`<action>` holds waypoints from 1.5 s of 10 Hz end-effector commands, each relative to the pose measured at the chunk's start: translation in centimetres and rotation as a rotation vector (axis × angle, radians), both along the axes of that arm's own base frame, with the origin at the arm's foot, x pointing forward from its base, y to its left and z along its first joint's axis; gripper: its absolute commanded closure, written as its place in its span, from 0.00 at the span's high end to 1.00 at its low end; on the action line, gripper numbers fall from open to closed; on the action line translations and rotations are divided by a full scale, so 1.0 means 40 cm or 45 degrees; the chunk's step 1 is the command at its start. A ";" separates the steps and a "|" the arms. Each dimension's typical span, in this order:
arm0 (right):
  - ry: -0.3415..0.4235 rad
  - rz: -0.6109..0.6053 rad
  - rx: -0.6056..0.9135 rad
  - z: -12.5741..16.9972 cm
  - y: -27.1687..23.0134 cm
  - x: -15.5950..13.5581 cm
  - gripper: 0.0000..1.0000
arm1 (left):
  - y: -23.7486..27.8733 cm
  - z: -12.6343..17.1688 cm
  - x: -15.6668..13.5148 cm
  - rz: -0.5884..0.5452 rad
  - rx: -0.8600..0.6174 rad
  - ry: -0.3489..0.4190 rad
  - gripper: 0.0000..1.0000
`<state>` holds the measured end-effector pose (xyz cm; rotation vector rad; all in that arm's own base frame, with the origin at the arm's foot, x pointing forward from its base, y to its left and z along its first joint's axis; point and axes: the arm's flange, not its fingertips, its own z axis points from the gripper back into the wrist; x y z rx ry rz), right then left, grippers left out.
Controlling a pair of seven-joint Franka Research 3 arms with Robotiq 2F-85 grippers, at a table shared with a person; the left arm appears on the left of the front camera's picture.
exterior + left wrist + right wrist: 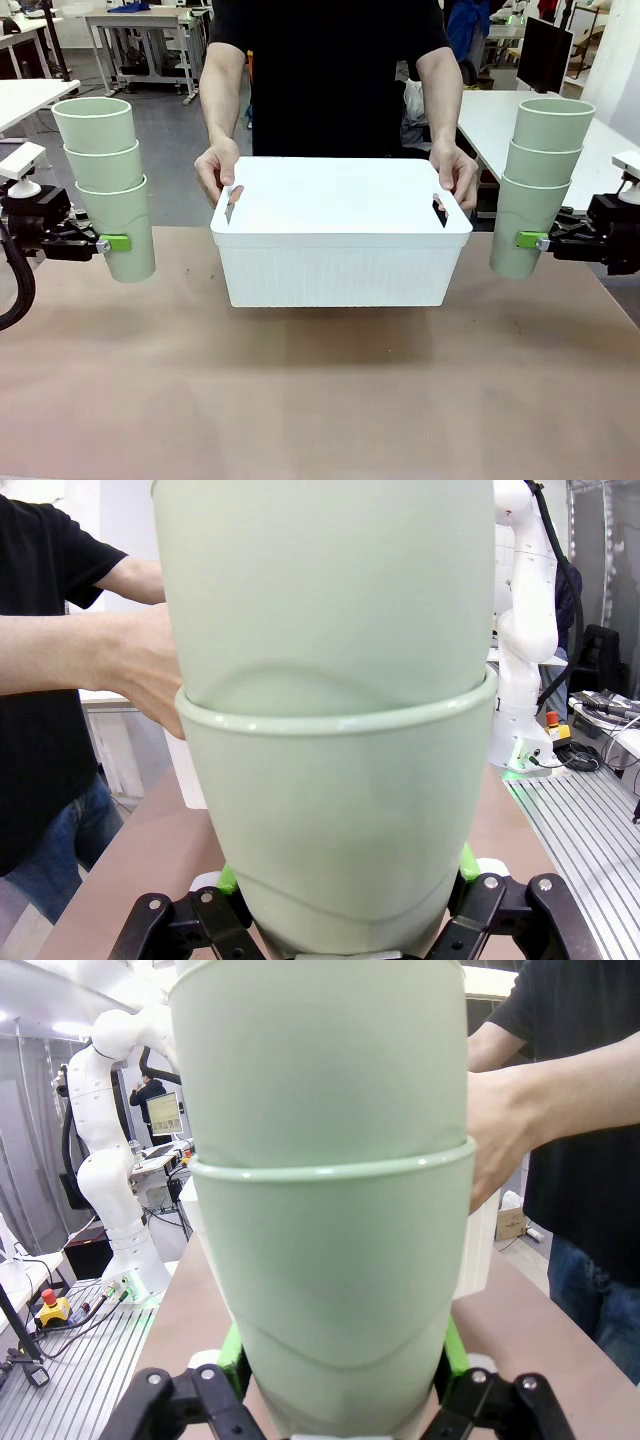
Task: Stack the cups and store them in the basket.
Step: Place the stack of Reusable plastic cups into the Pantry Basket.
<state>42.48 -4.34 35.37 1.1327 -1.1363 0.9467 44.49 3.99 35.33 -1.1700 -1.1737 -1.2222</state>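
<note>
Squarely between upright stacks: basket [340, 275], equally near both arms. Left gripper [113, 243] clamped on left stack [108, 180], right gripper [527, 240] on right stack [535, 185].

Black fingers [78, 247] carry green pads [117, 242]; the person [330, 80] wears a black T-shirt.

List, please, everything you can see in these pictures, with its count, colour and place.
cups: six, pale mint green, nested in two stacks of three.
left stack: one, at the table's left edge, held upright.
right stack: one, at the table's right edge, held upright.
basket: one, white, far middle of the table.
table: one, brown top.
person's hands: two, one on each short end of the basket, the other at.
left claw: black with green pads, shut on the left stack's bottom cup.
right claw: the same, shut on the right stack's bottom cup.
</note>
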 end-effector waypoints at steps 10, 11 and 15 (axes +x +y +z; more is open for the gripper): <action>-0.013 0.006 -0.005 0.012 0.002 0.006 0.86 | -0.001 0.012 -0.002 0.000 -0.007 -0.015 0.85; -0.013 0.006 -0.005 0.012 0.002 0.006 0.86 | -0.001 0.012 -0.002 0.000 -0.007 -0.015 0.85; -0.013 0.006 -0.005 0.012 0.002 0.006 0.86 | 0.000 0.000 0.000 0.000 0.000 0.000 0.85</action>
